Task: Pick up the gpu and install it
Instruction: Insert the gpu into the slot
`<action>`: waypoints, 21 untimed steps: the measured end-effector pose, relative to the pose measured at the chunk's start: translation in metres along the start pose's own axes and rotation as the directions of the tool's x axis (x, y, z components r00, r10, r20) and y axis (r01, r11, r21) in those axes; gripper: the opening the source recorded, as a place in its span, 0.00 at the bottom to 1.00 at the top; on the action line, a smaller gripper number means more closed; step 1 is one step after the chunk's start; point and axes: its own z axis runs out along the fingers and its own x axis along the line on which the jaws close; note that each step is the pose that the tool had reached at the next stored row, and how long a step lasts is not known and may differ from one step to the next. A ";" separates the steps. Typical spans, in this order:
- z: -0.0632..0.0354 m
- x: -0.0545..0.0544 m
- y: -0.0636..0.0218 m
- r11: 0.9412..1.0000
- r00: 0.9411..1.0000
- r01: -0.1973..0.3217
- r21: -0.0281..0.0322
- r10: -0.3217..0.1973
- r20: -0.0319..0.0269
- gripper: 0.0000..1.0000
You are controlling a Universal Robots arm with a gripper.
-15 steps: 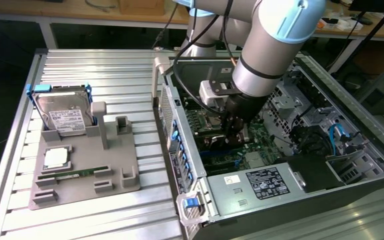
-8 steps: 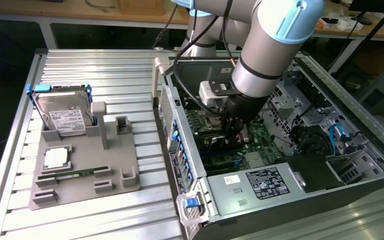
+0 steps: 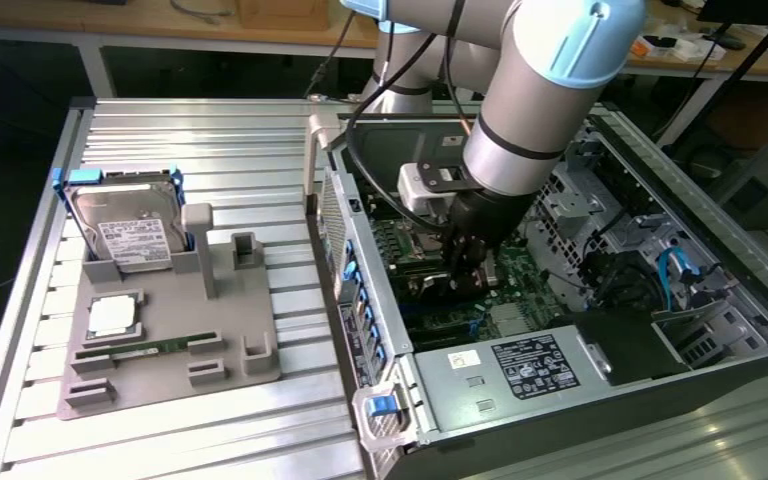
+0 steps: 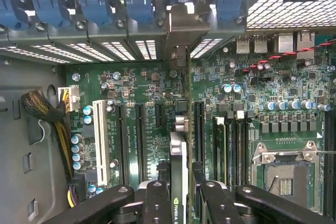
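**Exterior view**
- Desk [image 3: 197, 130]: slatted aluminium, takes up the left half of the frame.
- Parts holder [image 3: 231, 330]: grey, lower left. It carries a hard drive [image 3: 131, 228] standing on edge, a processor [image 3: 113, 315] lying flat and a green memory stick [image 3: 144, 348] in its groove.
- Computer case [image 3: 347, 250]: side open, centre to right. The power supply [image 3: 531, 365] is at lower centre-right and the motherboard [image 3: 398, 235] lies on the case floor.
- Robot arm [image 3: 544, 90]: enters from the top of the frame. Its end effector [image 3: 471, 268] sits low inside the case at frame centre, close over the motherboard.

**Wrist view**
- End effector: closed on the gpu [image 4: 177, 156]. Dark fingers [image 4: 157, 203] at lower centre press both faces of the card, which is seen edge-on running up the middle of the frame.
- Bracket [image 4: 182, 27]: silver, upper centre. It rests against the rear wall between the vented slot covers [image 4: 121, 51], beneath the blue latches [image 4: 105, 3].
- Expansion slots [image 4: 140, 140]: black, left of the card, with another just beside it on the right.
- Processor socket [image 4: 286, 177]: lower right.

**Assessment**
- Step in hand: installation. The pick-up looks done and the card is at the board.
- Seating: it cannot be told whether the card's connector edge has entered a slot.
- What the step calls for: the card held square to the board, its edge in line with the slot, the bracket in its rear opening, and straight pressure toward the board.
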 end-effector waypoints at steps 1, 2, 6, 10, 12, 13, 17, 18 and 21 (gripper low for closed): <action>0.0000 0.000 0.0000 1.000 1.000 0.000 0.000 0.000 0.000 0.27; 0.0000 0.000 0.0000 1.000 1.000 0.000 0.000 0.000 0.000 0.27; -0.0016 0.000 0.0000 1.000 1.000 0.000 0.000 0.000 0.001 0.27; -0.0021 0.000 0.0000 1.000 1.000 0.000 0.000 0.000 0.000 0.27; -0.0021 0.000 0.0000 1.000 1.000 0.000 0.000 0.000 0.000 0.27; -0.0021 0.000 0.0000 1.000 1.000 0.000 0.000 0.000 0.000 0.27; -0.0022 0.000 0.0000 1.000 1.000 0.000 -0.001 0.000 0.000 0.27; -0.0022 0.000 0.0000 1.000 1.000 0.000 -0.001 0.000 0.000 0.27; -0.0041 0.000 0.0000 1.000 1.000 0.000 -0.002 0.000 0.000 0.27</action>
